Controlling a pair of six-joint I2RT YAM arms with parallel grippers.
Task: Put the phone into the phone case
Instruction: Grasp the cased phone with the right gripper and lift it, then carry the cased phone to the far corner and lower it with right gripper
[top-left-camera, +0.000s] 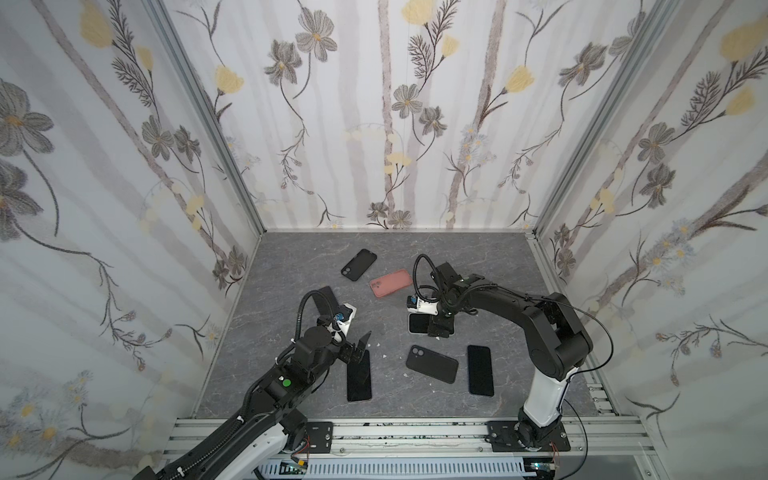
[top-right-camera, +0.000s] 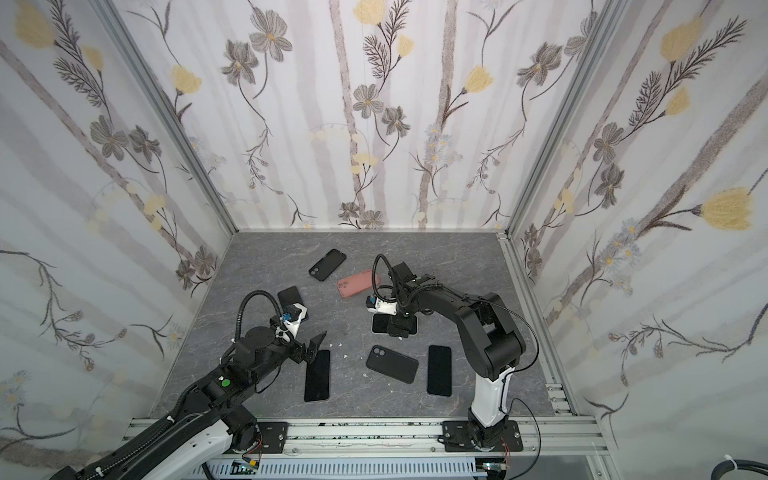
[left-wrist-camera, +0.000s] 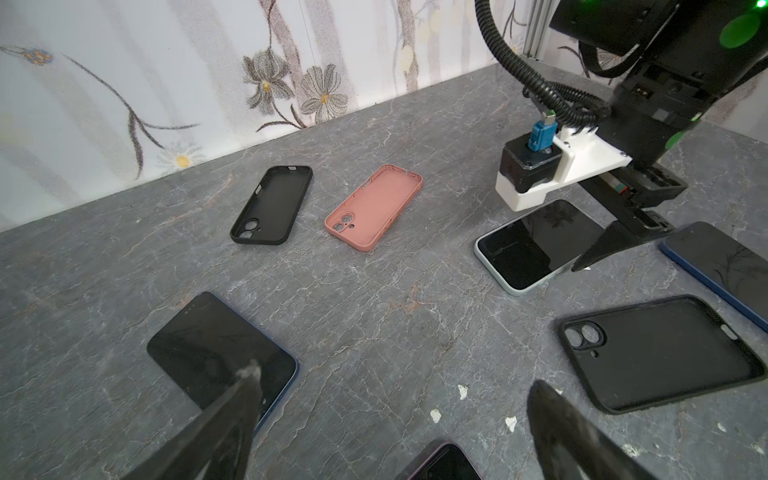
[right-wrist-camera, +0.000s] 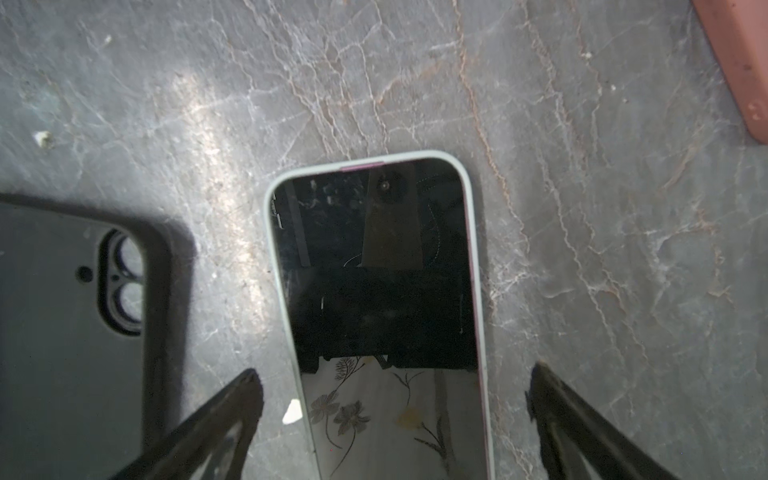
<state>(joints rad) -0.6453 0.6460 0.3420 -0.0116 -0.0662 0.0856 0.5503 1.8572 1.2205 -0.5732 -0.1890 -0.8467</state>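
A phone with a pale rim (right-wrist-camera: 374, 270) lies screen up on the grey tabletop, and a thin pink edge shows inside that rim. My right gripper (right-wrist-camera: 395, 386) hangs just above its near end, open, one finger on each side and neither touching it. In a top view this phone (top-left-camera: 417, 323) is partly hidden under the right gripper (top-left-camera: 440, 332). My left gripper (top-left-camera: 359, 347) is open and holds nothing, above the far end of a black phone (top-left-camera: 359, 380). An empty black case (top-left-camera: 432, 363) lies between the arms. A pink case (top-left-camera: 390, 283) and another black case (top-left-camera: 358, 264) lie farther back.
A dark phone (top-left-camera: 481, 370) lies by the right arm's base, and a blue-edged phone (left-wrist-camera: 216, 353) lies behind the left wrist. Small white flecks (left-wrist-camera: 462, 391) dot the tabletop. Floral walls enclose three sides, and an aluminium rail (top-left-camera: 415, 432) runs along the front.
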